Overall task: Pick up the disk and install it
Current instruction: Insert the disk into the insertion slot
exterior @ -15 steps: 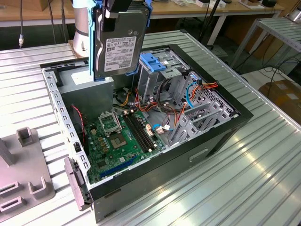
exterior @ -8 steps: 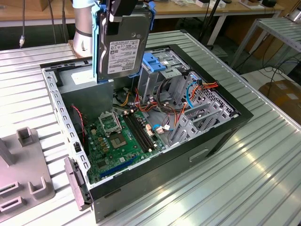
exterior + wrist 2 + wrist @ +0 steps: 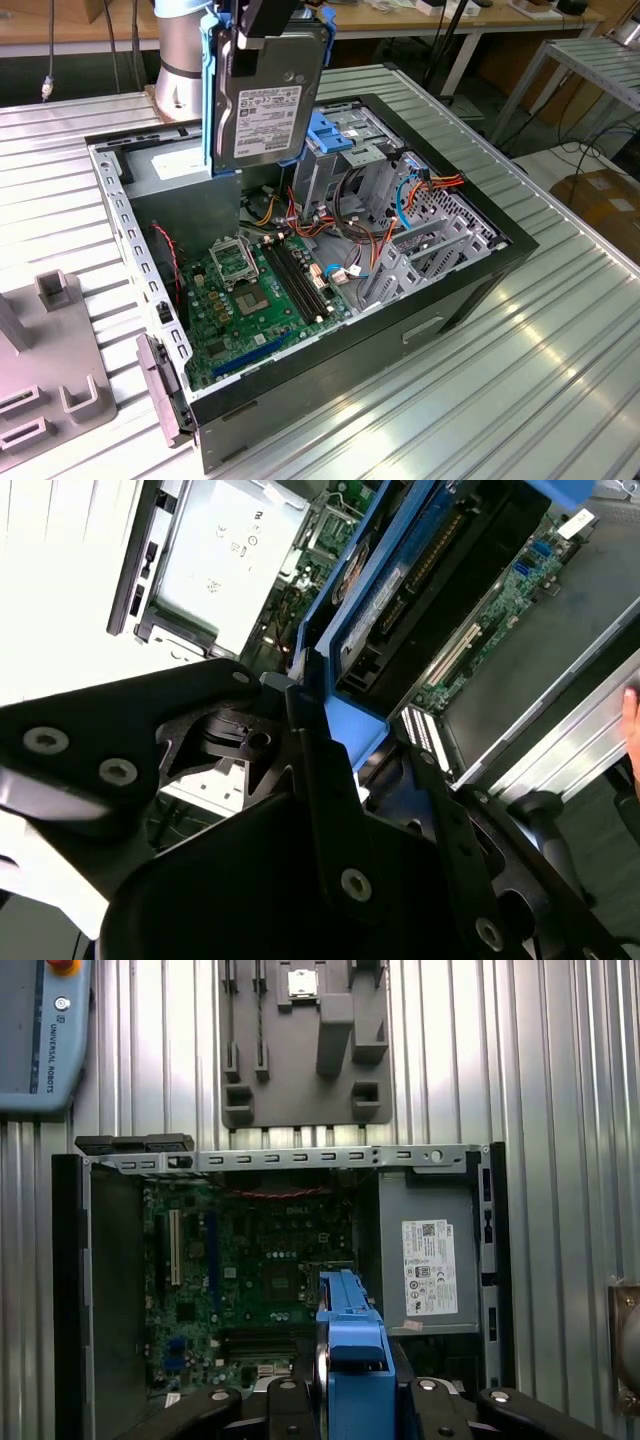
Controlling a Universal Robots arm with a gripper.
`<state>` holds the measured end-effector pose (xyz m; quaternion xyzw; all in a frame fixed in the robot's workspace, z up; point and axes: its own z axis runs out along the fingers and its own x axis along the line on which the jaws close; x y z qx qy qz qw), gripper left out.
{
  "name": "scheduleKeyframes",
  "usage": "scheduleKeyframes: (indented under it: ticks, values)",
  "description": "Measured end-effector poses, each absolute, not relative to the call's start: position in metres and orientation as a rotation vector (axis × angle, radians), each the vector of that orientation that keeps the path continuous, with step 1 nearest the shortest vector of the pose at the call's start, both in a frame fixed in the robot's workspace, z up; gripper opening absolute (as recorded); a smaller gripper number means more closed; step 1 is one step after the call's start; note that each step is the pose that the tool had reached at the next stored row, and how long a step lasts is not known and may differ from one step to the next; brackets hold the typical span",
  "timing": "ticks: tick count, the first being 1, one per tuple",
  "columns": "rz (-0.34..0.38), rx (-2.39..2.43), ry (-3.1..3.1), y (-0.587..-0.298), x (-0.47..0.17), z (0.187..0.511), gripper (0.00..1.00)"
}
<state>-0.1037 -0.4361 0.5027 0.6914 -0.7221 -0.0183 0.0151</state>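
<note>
The disk (image 3: 268, 98), a dark-grey hard drive with a white label and blue side rails, hangs upright above the back of the open computer case (image 3: 470, 290). My gripper (image 3: 258, 35) is shut on its top end. In the first wrist view the disk's blue rail edge (image 3: 350, 1345) sits between the black fingers (image 3: 285, 1395), over the motherboard (image 3: 260, 1260). In the second wrist view the disk (image 3: 440, 580) runs away from the gripper (image 3: 355, 730), which clamps its blue end tab.
Inside the case lie the motherboard (image 3: 255, 290), a blue-latched drive bay (image 3: 335, 135), orange and blue cables (image 3: 400, 195) and the grey power supply (image 3: 430, 1255). A grey fixture (image 3: 50, 375) stands on the ribbed metal table (image 3: 520, 380) at the exterior view's left. A pendant (image 3: 45, 1030) lies beyond.
</note>
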Motion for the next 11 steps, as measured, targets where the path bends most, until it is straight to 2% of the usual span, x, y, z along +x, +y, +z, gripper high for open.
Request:
scheduleKeyframes:
  ticks: [5,11]
  values:
    - [-0.053,2.152,-2.248,-0.4361,-0.1038,0.5027,0.37]
    - [-0.001,2.176,-2.274,-0.4412,-0.1019,0.5027,0.37]
